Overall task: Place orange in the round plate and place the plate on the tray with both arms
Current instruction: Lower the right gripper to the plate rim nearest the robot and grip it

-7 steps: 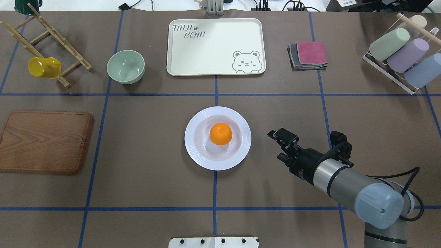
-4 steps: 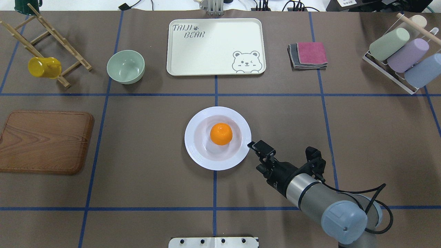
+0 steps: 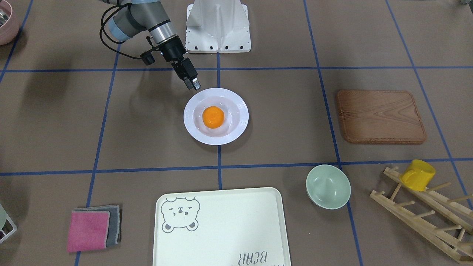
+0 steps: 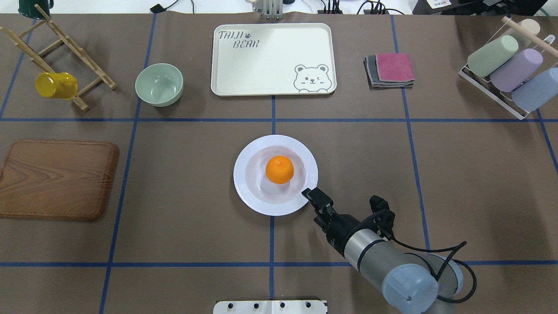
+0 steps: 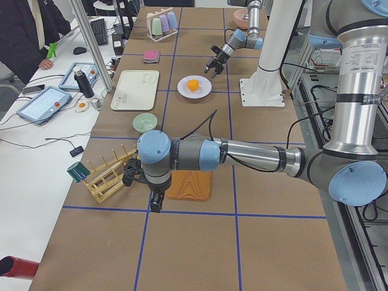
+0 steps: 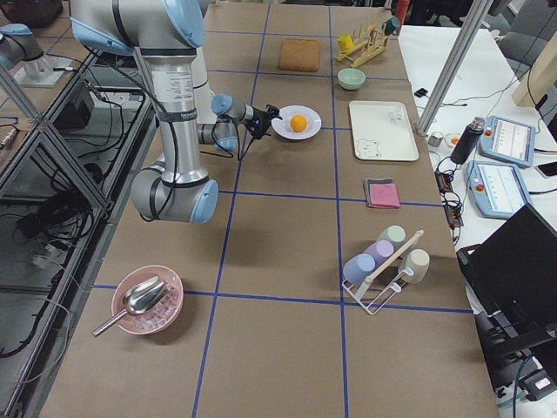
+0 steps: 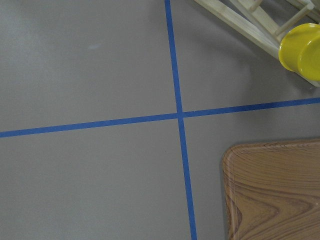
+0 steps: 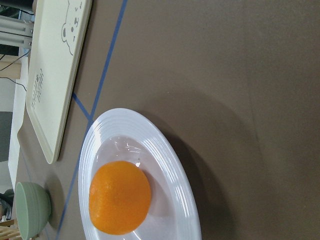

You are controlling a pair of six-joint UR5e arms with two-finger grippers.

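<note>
One arm close: right gripper [image 4: 310, 196] at round plate [image 4: 243, 174], its robot-side right rim | left gripper [image 5: 155, 205] well apart from plate | openings: right wide, left cannot tell

The orange [image 8: 120, 197] sits in the round plate [image 8: 172, 170], tray [image 8: 52, 75] beyond.

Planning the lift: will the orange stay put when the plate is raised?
Probably not reliably: the orange is round and loose, so it may roll if the plate tilts. Its shallow well offers little restraint. The glossy rim may slip in the end effector.
</note>
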